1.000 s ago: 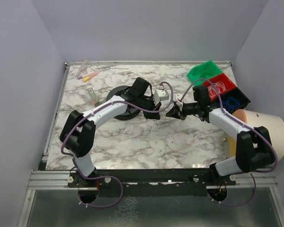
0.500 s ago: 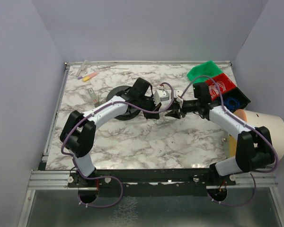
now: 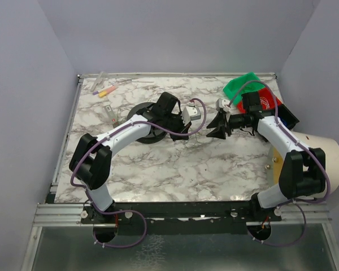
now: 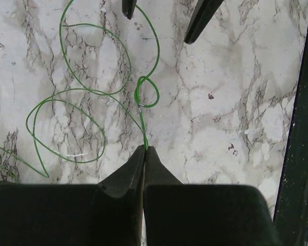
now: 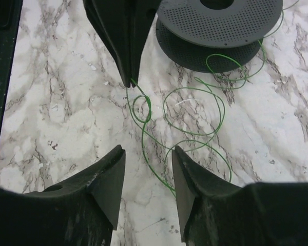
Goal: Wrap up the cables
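Note:
The cable is a hair-thin green wire lying in loose loops on the marble table, with one small tight loop close to my left fingertips. My left gripper is shut on the cable's end, well above the table. In the right wrist view the cable trails from the left gripper toward my right gripper. The right gripper is open with nothing held, and the strand lies on the table below the gap between its fingers. From above, the right gripper stands a short way right of the left one.
A black perforated spool lies behind the left gripper, with green wire curling round its base. Green, red and black bins sit at the back right. A beige drum stands at the right edge. Pens lie at the back left.
My right gripper has opened and drawn back to the right, away from the left gripper. The left gripper has stayed put, still shut on the cable.

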